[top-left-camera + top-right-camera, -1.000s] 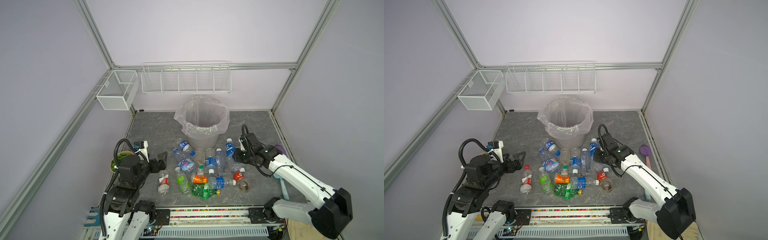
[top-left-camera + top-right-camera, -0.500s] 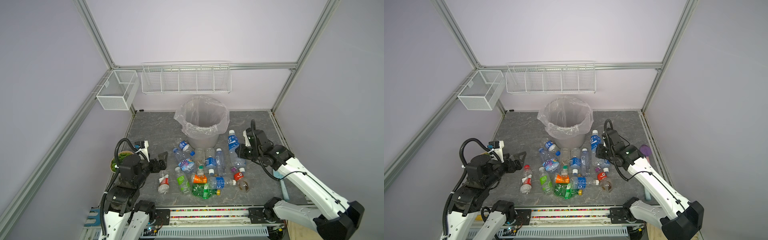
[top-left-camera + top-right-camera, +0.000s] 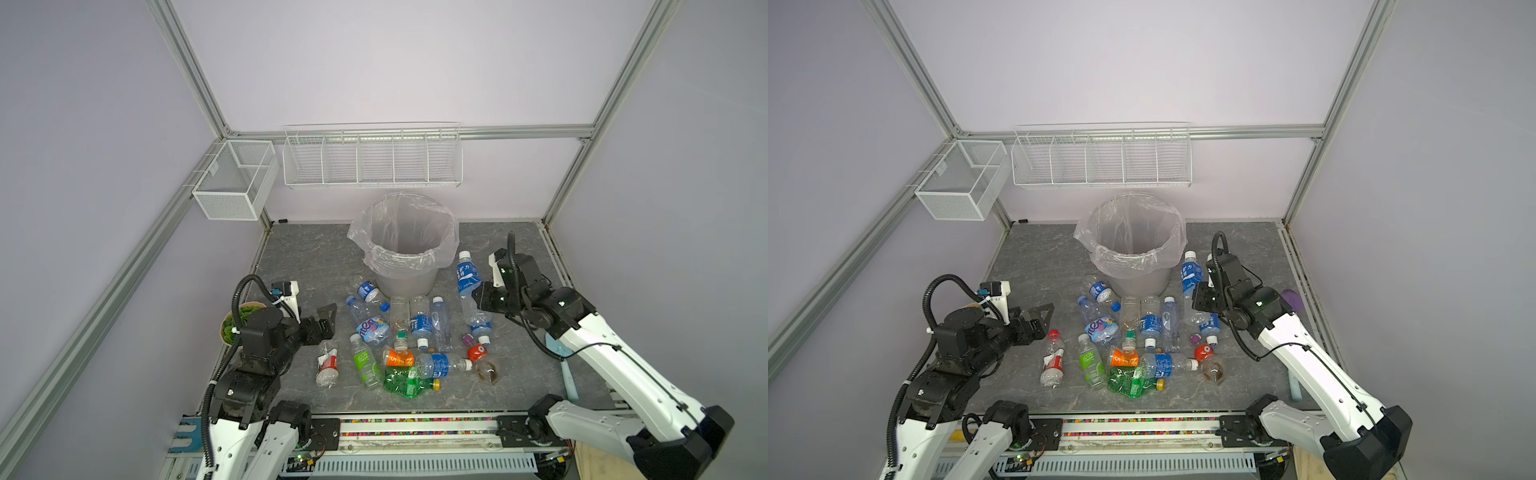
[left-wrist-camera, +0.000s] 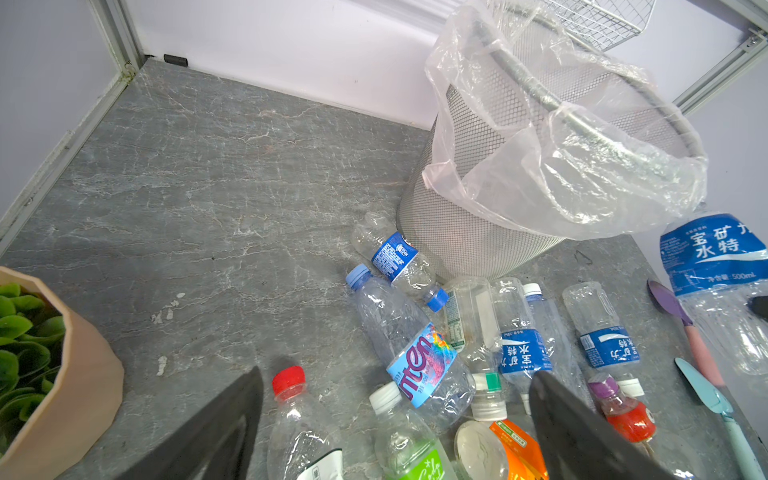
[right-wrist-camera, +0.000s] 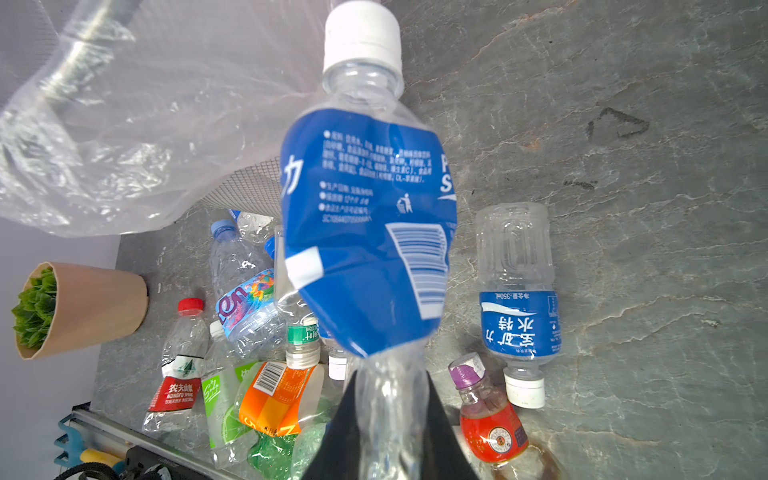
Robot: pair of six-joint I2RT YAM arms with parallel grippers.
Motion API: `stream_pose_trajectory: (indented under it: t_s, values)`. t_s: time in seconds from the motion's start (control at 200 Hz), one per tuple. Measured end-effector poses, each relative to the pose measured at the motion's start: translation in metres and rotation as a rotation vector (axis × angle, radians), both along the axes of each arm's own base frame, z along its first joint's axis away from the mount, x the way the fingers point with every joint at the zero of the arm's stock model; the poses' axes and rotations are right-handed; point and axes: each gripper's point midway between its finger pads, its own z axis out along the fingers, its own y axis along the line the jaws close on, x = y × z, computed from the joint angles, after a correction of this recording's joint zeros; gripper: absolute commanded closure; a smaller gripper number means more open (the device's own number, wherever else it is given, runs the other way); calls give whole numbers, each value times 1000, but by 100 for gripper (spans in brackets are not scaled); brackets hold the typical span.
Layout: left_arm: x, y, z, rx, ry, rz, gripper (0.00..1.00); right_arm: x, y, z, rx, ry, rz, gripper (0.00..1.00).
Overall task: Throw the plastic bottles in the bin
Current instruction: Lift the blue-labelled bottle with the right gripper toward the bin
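Nearest: heap of plastic bottles (image 3: 399, 340) lying on the grey floor, a red-capped one (image 3: 326, 365) apart at its left edge.
Next: left gripper (image 3: 328, 322), jaws wide and empty, hovering by that stray. A potted plant (image 3: 237, 328) sits just beside its arm.
Next: right gripper (image 5: 390, 415), clamped on the crushed base of a blue-labelled bottle (image 3: 467, 276), cap up, beside the bin (image 3: 403, 282) and not yet over its mouth.
Advice: lift clear of the loose bag overhang (image 3: 415, 259), then release above the centre.
Farthest: wire baskets (image 3: 372, 160), no part in this.

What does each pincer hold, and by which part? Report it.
The right pincer grips the blue-labelled bottle by its clear crumpled body below the label. The left pincer is open and holds nothing.
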Motion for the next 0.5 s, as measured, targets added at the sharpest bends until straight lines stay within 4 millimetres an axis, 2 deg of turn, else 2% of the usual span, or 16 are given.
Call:
stream_pose_trajectory:
  t_s: [0.18, 0.5]
  values:
    - [0, 0, -1, 0, 2, -1, 1, 1, -3, 5, -13, -11, -8, 84]
    - [0, -1, -1, -2, 4, -7, 1, 10, -3, 36, -13, -84, -7, 85]
